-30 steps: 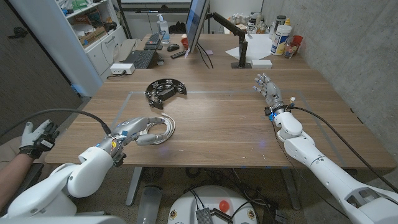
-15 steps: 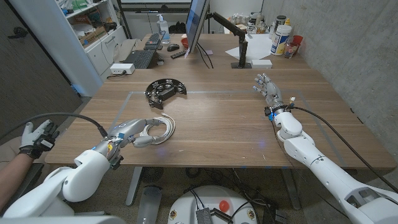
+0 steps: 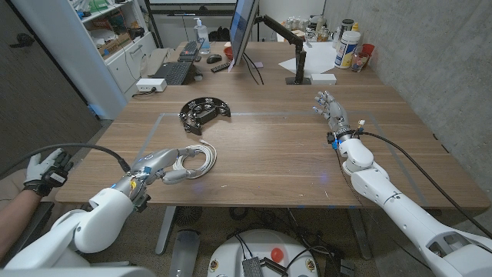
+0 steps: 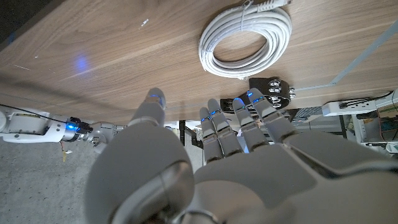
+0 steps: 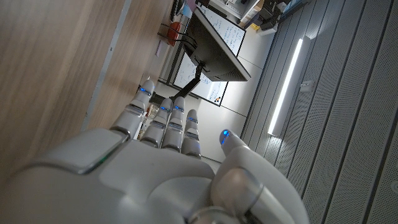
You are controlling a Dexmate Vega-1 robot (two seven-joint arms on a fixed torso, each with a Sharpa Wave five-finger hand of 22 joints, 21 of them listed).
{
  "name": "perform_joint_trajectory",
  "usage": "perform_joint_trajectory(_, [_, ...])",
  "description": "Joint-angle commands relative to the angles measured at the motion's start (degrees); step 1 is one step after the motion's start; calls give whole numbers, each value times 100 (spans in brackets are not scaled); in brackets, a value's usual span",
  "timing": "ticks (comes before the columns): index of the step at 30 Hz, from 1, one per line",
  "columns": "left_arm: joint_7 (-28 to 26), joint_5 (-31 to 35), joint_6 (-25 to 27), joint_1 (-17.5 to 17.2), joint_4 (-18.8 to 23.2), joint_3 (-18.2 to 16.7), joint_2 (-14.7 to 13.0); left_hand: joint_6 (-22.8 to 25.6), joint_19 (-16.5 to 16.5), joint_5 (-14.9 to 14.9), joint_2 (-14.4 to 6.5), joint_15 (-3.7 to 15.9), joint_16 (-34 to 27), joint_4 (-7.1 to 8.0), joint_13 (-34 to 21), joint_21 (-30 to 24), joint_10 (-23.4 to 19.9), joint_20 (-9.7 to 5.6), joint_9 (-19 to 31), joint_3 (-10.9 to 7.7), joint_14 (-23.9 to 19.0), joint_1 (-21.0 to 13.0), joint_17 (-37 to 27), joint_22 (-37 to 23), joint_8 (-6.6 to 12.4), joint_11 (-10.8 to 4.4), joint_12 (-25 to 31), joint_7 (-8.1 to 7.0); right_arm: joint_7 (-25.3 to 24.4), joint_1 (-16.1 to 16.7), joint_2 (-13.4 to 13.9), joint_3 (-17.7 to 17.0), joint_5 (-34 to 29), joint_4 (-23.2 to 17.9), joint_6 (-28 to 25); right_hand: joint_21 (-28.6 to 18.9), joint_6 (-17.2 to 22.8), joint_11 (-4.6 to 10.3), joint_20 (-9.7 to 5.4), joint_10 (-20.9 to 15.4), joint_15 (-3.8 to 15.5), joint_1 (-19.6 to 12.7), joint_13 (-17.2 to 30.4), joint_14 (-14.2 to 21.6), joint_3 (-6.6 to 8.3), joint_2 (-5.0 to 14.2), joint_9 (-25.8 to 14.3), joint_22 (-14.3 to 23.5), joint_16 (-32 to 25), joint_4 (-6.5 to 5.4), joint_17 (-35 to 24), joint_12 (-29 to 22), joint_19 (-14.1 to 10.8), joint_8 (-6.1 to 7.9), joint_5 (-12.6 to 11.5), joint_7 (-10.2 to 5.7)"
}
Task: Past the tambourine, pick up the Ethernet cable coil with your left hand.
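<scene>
The Ethernet cable coil (image 3: pixel 197 159) is seen on the desk (image 3: pixel 269 154), nearer than the tambourine (image 3: pixel 204 112); the left hand (image 3: pixel 159 164) is held just beside it, fingers (image 4: pixel 217 127) spread and empty; the right hand (image 3: pixel 329 107) is held open

Bare tabletop (image 3: pixel 277 154) lies between left hand (image 3: pixel 163 163) fingers (image 4: pixel 214 127) and cable coil (image 3: pixel 198 158), nothing in the way; tambourine (image 3: pixel 204 114) sits well beyond the coil, monitor (image 3: pixel 244 31) farther back.

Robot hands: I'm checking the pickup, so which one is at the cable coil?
The left hand, its fingers beside the white Ethernet cable coil; the right hand stands across the table.
</scene>
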State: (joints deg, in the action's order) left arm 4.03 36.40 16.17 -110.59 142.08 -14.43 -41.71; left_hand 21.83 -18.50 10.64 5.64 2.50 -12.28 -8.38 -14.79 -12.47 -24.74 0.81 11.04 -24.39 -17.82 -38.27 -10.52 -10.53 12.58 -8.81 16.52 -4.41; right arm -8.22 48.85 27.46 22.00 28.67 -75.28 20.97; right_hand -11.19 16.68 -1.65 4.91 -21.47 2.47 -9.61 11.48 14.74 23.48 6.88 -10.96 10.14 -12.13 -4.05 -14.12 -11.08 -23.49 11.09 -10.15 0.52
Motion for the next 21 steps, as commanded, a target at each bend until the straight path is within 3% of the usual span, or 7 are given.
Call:
perform_joint_trajectory(1, [46,52,-153,-10,-77,-41,226,56,-7,55,-52,520,14,1,-27,2,-38,-31,29,8,-57,-11,-19,-21,-5,-9,17,-4,-10,4,0,6,-14,-8,2,-30,7,27,-11,11,59,6,8,-16,-10,66,5,6,-33,4,3,-37,9,23,-18,-28])
perform_joint_trajectory(21, [53,-37,-261,18,-198,-62,350,94,-11,55,-77,516,7,13,-37,4,-59,-19,30,34,-88,-3,-23,-21,-2,-9,16,-3,-34,7,4,8,-21,-25,-30,-34,12,20,-13,5,60,7,8,-20,-12,68,5,7,-36,4,7,-40,1,26,-18,-31])
